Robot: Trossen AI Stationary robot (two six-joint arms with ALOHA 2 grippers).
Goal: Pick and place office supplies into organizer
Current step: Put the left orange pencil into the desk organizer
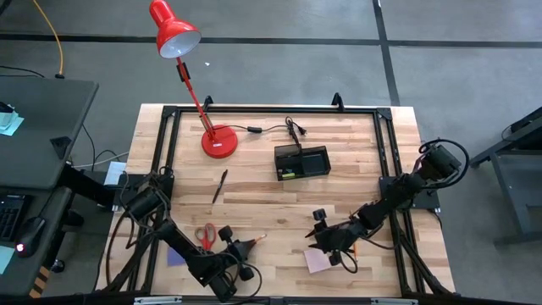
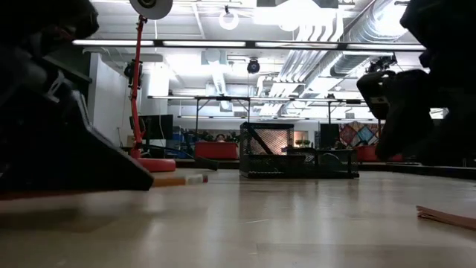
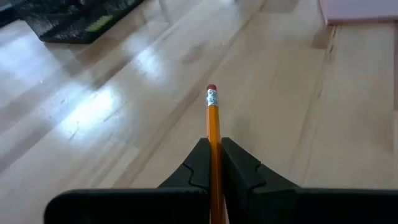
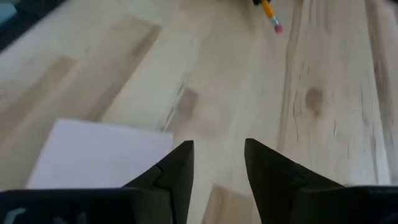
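An orange-yellow pencil (image 3: 213,121) with a red eraser sticks out between the fingers of my left gripper (image 3: 212,158), which is shut on it near the table's near edge (image 1: 248,246). My right gripper (image 4: 219,155) stands open just above the table, at the edge of the pink sticky pad (image 4: 102,155), touching nothing. The black organizer (image 1: 301,162) stands at the table's far middle. Red-handled scissors (image 1: 206,235), a blue-purple pad (image 1: 176,256) and a black pen (image 1: 220,185) lie flat on the table's left half. My left gripper pinches the pencil's shaft (image 3: 214,142) between its two fingers. The fingers slant down from the table's near left and lie along the pencil. Its eraser end (image 3: 211,94) reaches out ahead of the fingertips. The pencil (image 2: 178,179) lies about level, low over the tabletop.
A red desk lamp (image 1: 218,141) stands at the far left, its cord (image 1: 275,129) trailing toward the organizer. A black frame (image 1: 169,144) runs along the table's edges. Bare wood lies between the two grippers and the organizer.
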